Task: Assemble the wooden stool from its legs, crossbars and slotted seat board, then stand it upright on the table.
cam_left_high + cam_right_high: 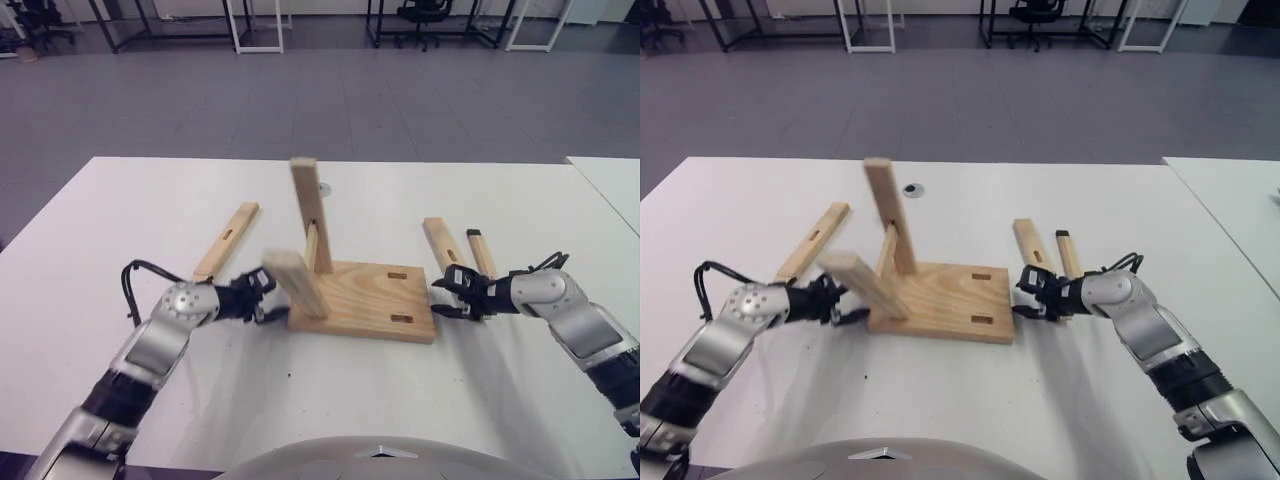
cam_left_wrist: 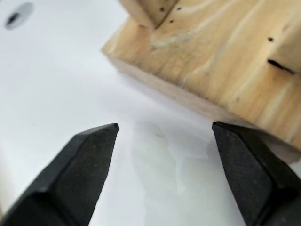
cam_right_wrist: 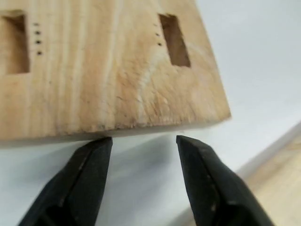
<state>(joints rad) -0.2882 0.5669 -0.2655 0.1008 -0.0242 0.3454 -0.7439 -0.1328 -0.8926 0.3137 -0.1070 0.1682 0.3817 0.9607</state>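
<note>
Head view. The slotted seat board (image 1: pixel 365 300) lies flat on the white tabletop (image 1: pixel 150 200).
- Two legs stand in the board's left-side slots. The far leg (image 1: pixel 308 210) is nearly upright and the near leg (image 1: pixel 295 283) leans toward the robot.
- A short crossbar (image 1: pixel 312 250) seems to join them.
- The two right-side slots (image 1: pixel 401 319) are empty.
- A loose leg (image 1: pixel 226 240) lies well left of the board and another loose leg (image 1: pixel 440 245) just right of it. A dark-tipped bar (image 1: pixel 482 253) lies beyond that one.
- The left claw (image 1: pixel 268 300) sits at the board's left edge, under the leaning leg. The right claw (image 1: pixel 440 298) sits at the board's right edge.

Left wrist view. The fingers (image 2: pixel 89 155) are spread wide and hold nothing. The board's left edge lies just ahead of them, and bare tabletop shows between the tips.

Right wrist view. The fingers (image 3: pixel 89 165) are parted and empty, low to the tabletop, with their tips just short of the board's right edge. Both empty slots face up.

Judgement: the step in hand looks like bracing or shifting the board from both ends before the remaining legs go in.
- Bring both claws in level and together so the board does not skid or twist.
- Keep the left claw low on the board edge. A nudge to the leaning leg could lever it out of its slot.
- The leaning leg looks seated and simply splays outward.
- Do not block the open slots on the right.
</note>
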